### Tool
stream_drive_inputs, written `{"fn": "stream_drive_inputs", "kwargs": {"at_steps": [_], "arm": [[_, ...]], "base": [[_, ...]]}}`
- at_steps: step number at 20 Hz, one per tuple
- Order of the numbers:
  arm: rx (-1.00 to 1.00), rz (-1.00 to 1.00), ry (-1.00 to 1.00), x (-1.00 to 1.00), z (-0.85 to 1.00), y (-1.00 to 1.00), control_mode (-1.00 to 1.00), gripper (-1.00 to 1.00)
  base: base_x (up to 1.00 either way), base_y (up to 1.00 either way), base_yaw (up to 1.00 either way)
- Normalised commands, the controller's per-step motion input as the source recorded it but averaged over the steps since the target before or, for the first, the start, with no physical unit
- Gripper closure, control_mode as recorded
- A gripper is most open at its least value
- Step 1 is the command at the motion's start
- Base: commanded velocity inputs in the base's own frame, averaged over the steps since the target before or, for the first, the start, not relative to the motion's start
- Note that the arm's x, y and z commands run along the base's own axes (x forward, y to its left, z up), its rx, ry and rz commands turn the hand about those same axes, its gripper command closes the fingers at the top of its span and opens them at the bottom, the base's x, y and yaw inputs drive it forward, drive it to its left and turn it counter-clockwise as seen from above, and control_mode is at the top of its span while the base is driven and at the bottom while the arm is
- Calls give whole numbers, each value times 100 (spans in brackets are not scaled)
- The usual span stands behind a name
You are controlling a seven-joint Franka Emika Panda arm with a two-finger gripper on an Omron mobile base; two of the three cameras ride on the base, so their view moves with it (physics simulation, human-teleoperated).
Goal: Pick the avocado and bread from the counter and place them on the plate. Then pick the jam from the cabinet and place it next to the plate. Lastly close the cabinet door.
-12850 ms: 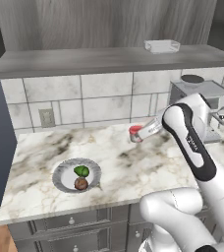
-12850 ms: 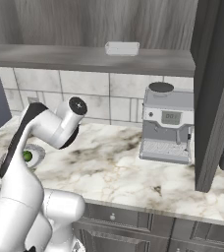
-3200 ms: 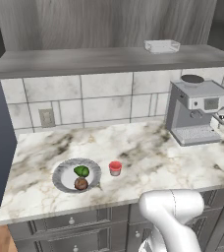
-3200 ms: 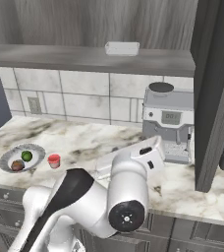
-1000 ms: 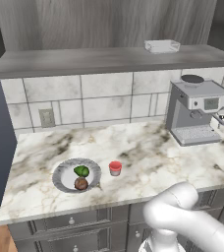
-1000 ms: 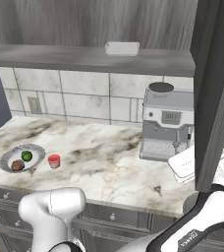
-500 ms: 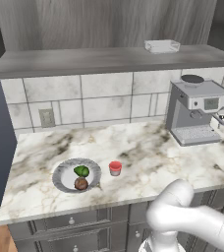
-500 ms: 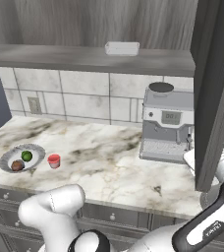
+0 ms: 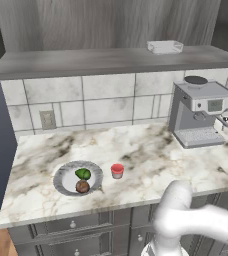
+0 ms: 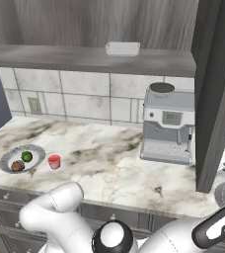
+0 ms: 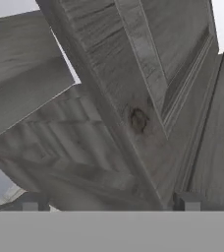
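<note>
While the gripper (image 11: 109, 201) sits right up against the cabinet door (image 11: 148, 83), its two finger tips (image 11: 29, 202) stand wide apart at the bottom of the hand view with nothing between them, so it is released. Door wood (image 11: 138, 119) is just ahead of the tips, with a small dark round knot in the grain, though that view is blurry.

Near left on the counter (image 9: 151, 155): plate (image 9: 66, 176) with avocado (image 9: 83, 173) and bread (image 9: 82, 186) both on it, touching or nearly so, avocado on the far side. Jam (image 9: 117, 170) stands upright on the counter just right of the plate, apart from it.

Far right on the counter: coffee machine (image 9: 198, 112) against the tiled wall (image 9: 86, 102).

Farther up: cabinet (image 10: 85, 59) shelf board with a white tray (image 9: 164, 46) on it. In the right base view the cabinet door stands open, edge-on at the right, well apart from the plate.
</note>
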Motion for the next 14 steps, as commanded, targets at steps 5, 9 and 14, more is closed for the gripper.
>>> {"fn": "stream_drive_inputs", "kwargs": {"at_steps": [5, 9, 14], "arm": [[0, 5, -19, 15, 0, -23, -100, -100], [0, 4, -16, 20, 0, -20, -100, -100], [0, 4, -16, 20, 0, -25, -100, -100]], "base": [[0, 0, 0], [0, 0, 0], [0, 0, 0]]}}
